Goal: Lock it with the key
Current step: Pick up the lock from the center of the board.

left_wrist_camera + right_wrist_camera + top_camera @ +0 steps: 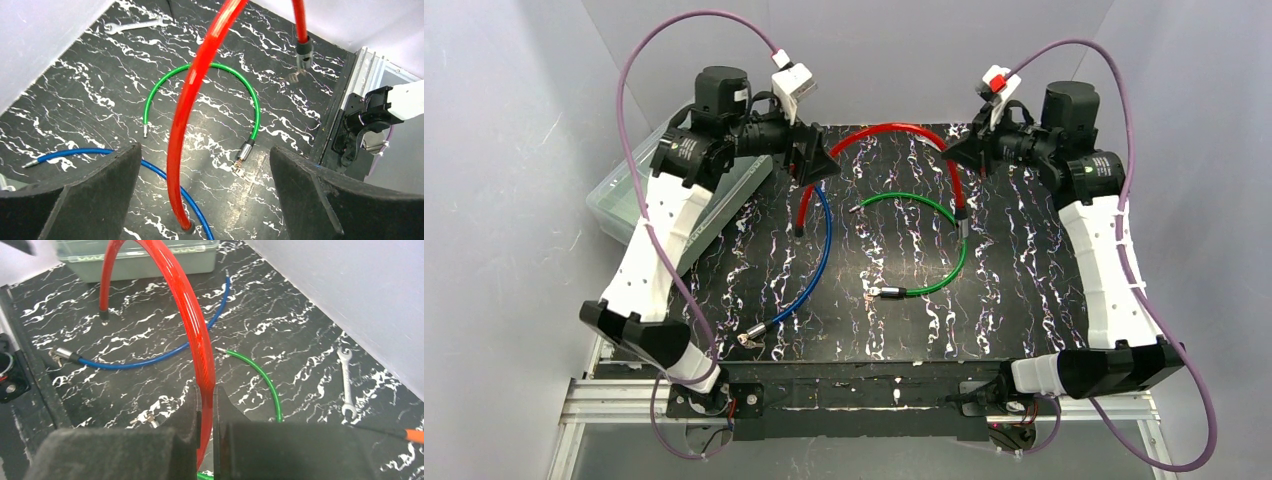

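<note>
A red cable lock (pixel 894 130) arches over the back of the black marbled table (pixel 1024 300). My right gripper (pixel 206 390) is shut on the red cable (pixel 195 325) near its barrel end (pixel 302 50), and a small key (pixel 295 76) hangs from that barrel. My left gripper (pixel 205 155) stands wide open above the cable's other end (pixel 185 227), which hangs above the table. In the left wrist view the red cable (pixel 200 75) runs between the fingers and touches neither. In the top view the left gripper (pixel 814 165) and the right gripper (pixel 964 150) sit at the two sides of the arch.
A green cable lock (pixel 934 215) lies mid-table, its barrel and keys (pixel 240 165) towards the front. A blue cable lock (pixel 819 260) curves at the left, crossing under the red end, with its barrel (pixel 759 333) near the front. A wrench (pixel 346 385) lies at the back. A clear plastic box (pixel 624 200) stands at the left.
</note>
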{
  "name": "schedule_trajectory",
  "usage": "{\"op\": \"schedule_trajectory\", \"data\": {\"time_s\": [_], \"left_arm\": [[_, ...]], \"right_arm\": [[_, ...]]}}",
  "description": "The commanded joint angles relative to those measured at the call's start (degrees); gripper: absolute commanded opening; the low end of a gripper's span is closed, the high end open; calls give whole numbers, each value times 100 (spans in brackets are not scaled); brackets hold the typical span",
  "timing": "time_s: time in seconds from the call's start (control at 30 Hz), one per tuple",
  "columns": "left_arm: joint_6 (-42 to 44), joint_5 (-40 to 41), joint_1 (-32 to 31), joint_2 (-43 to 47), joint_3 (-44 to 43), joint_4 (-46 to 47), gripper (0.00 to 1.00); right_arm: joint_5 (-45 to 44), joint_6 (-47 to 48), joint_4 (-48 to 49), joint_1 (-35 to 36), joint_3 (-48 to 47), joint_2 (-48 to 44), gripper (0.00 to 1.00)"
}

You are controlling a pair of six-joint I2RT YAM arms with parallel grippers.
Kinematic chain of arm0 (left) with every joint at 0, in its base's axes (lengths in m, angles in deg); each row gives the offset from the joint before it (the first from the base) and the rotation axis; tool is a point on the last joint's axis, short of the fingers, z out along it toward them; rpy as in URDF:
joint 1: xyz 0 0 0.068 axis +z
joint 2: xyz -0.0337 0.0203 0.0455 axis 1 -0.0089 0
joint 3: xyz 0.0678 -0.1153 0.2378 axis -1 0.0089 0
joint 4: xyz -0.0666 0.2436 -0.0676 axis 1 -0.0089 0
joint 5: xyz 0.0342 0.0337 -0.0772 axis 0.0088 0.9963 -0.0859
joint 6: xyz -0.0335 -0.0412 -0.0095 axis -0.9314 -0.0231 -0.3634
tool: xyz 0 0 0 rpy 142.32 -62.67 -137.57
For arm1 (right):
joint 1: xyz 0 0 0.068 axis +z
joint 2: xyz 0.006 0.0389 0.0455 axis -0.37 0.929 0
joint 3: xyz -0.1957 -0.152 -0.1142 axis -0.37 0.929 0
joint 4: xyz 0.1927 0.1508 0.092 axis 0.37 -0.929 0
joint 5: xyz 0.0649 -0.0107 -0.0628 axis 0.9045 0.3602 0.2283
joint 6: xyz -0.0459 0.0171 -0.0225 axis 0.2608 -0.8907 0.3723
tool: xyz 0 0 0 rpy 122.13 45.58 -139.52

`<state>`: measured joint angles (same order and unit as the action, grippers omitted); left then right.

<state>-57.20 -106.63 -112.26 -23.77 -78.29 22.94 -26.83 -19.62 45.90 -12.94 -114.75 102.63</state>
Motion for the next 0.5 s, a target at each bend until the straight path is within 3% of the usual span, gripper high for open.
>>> {"op": "schedule_trajectory", "data": {"time_s": [0.0, 0.23, 0.27, 0.37, 0.47], "left_arm": [[-60, -184, -103, -236, -306, -171, 99], [-116, -349, -389, -521, -393, -188, 99], [-160, -525, -413, -536, -397, -188, 94], [-332, -1135, -500, -519, -397, -178, 67], [-733, -1408, -559, -460, -334, -69, 21]], "right_arm": [[200, -124, 242, 320, -48, -297, 1], [436, -134, 199, 579, -63, -243, 1], [439, -119, 198, 620, -49, -225, 1], [421, -72, 228, 691, 49, -173, 1], [378, -116, 392, 722, 284, -136, 1]]}}
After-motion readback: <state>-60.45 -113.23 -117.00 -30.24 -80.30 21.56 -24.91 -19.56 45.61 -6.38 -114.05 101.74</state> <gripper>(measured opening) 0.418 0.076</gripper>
